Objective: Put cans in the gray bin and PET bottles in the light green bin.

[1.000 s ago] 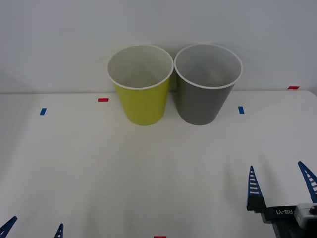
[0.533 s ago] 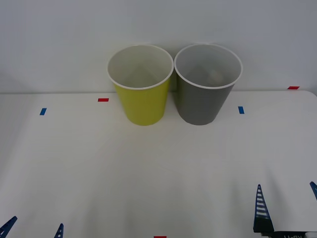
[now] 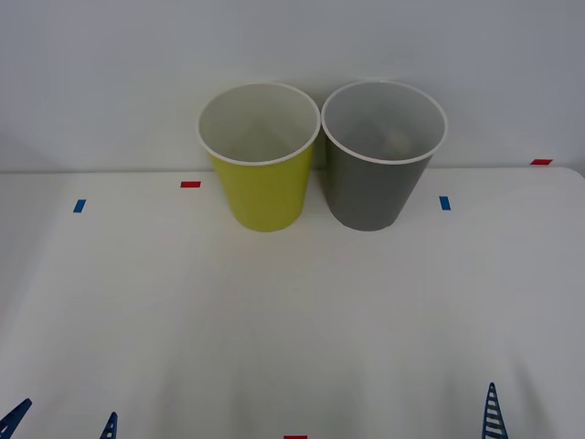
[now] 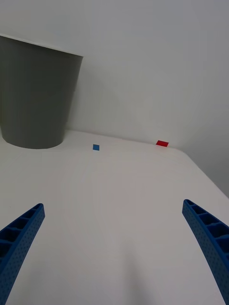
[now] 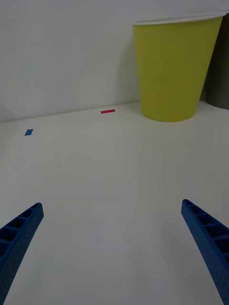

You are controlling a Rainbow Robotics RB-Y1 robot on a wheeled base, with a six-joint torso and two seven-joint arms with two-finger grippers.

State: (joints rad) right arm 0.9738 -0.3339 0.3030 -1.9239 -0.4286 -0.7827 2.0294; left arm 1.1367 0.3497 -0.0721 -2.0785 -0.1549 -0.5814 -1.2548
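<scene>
While both arms sit low at the near edge of the tabletop (image 3: 292, 311), the two bins stand side by side at its far edge against the pale wall. The light green bin (image 3: 260, 155) is on the left and the gray bin (image 3: 382, 154) on the right, their white rims almost touching. Something small and pale lies deep inside the gray bin, too dim to make out as the can. The left hand (image 5: 114, 252) hangs released, its blue ribbed fingers spread wide over bare tabletop, facing the light green bin well ahead of it. The right hand (image 4: 114, 252) is likewise released, fingers wide apart and holding nothing, with the gray bin well ahead and off to one side. Small blue tape marks (image 3: 79, 206) and red tape marks (image 3: 190, 184) dot the tabletop near the bins and along its edges.
</scene>
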